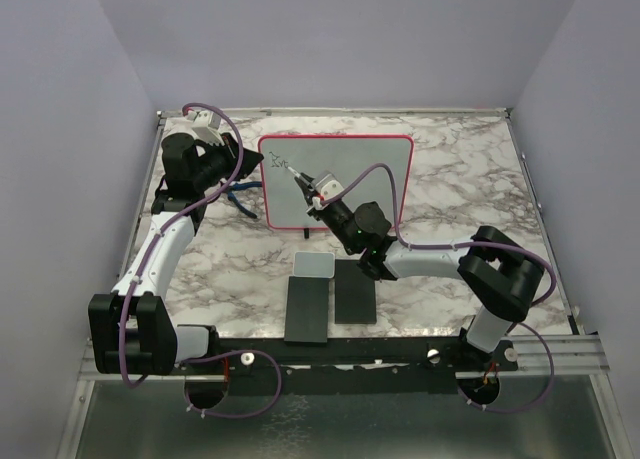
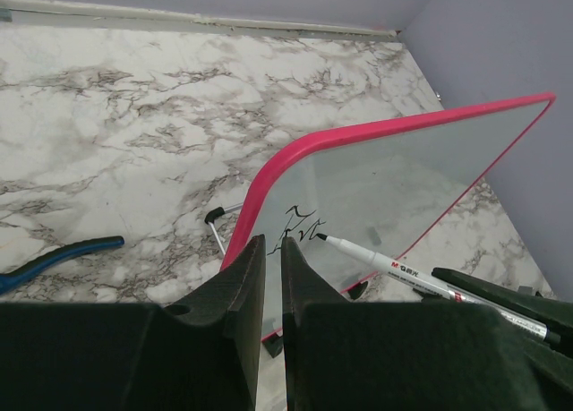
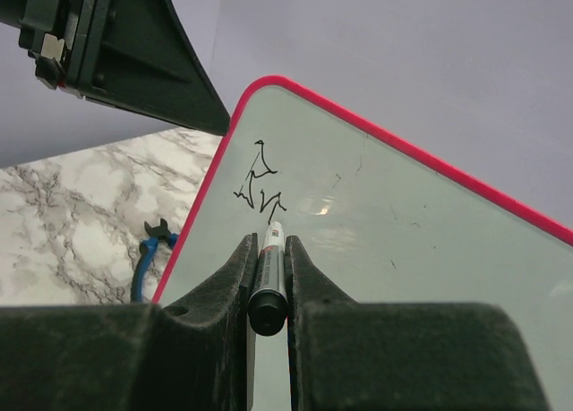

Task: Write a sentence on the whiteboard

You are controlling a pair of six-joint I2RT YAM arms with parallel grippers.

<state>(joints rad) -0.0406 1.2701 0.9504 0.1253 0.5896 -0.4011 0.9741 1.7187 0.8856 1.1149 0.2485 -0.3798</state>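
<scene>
While right gripper (image 3: 269, 250) clamps the marker (image 3: 269, 281) at the scribble (image 3: 258, 185), left gripper (image 2: 267, 250) pinches the whiteboard (image 3: 412, 250) by its left rim. Board surface rightward is unmarked.

White marble worktop (image 1: 470, 169), veined in grey and brown. Whiteboard (image 1: 385, 149) glossy white with a red-pink rim, bearing a small thin black scribble. Marker (image 2: 403, 272) white-barrelled, with red and black print. Two plain black slabs (image 1: 306, 309) (image 1: 355, 294) toward the near edge, beside a pale grey-white pad (image 1: 314, 266). Blue-handled tool (image 2: 54, 257) near the left edge. Left gripper (image 2: 267, 277) and right gripper (image 3: 267, 245) matte black. Purple cables (image 1: 125, 349).
</scene>
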